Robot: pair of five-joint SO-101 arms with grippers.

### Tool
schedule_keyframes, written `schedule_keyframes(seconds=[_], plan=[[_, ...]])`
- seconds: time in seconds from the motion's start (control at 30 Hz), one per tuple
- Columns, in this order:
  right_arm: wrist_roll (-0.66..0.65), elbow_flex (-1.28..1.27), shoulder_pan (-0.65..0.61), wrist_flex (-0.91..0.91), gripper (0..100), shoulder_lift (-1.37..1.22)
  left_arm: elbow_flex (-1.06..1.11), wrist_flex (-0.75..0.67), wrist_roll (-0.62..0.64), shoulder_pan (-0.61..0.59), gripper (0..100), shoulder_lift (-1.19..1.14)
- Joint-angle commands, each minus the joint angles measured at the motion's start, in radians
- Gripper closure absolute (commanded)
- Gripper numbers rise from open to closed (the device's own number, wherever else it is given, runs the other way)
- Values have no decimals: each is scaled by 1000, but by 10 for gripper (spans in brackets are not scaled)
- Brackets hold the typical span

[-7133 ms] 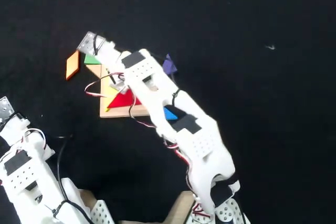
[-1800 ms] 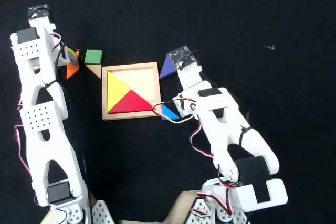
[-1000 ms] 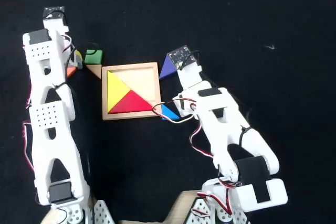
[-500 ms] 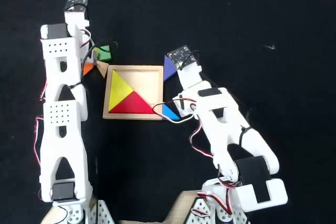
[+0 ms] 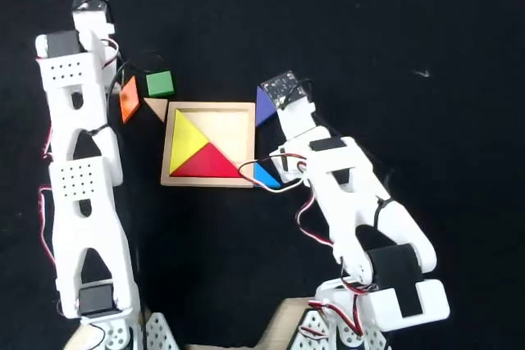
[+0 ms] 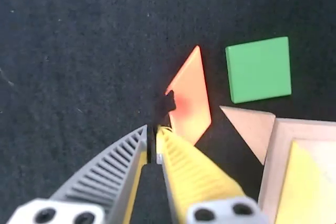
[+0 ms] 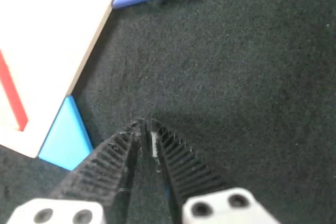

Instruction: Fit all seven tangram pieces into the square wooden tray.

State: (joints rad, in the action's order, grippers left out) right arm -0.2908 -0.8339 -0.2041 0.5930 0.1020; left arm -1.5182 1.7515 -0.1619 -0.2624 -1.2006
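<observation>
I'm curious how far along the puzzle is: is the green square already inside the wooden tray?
No, the green square sits outside the tray, near the orange piece.

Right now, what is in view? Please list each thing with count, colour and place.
tray: one, pale wood, centre of cloth
yellow triangle: one, yellow, inside tray
red triangle: one, red, inside tray
green square: one, green, beyond tray's far left corner
orange parallelogram: one, orange, left of green square
tan triangle: one, tan, at tray's far left corner
dark blue triangle: one, dark blue, tray's far right corner
light blue triangle: one, light blue, tray's near right corner
cloth: one, black, under everything
left gripper: one, grey-yellow, shut beside orange parallelogram
right gripper: one, black, shut near light blue triangle
</observation>
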Motion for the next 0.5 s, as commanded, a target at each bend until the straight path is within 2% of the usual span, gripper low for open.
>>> schedule_keyframes(seconds=[0.0, 0.13, 0.23, 0.47], plan=[[-12, 19, -12, -17, 987, 2, 94, 5, 6, 16, 893, 109], [-12, 19, -12, -17, 987, 2, 166, -92, 186, 2, 763, 101], [-12, 19, -12, -17, 987, 2, 174, -144, 296, 7, 754, 87], [-12, 18, -12, -17, 987, 2, 176, -158, 308, 22, 767, 35]])
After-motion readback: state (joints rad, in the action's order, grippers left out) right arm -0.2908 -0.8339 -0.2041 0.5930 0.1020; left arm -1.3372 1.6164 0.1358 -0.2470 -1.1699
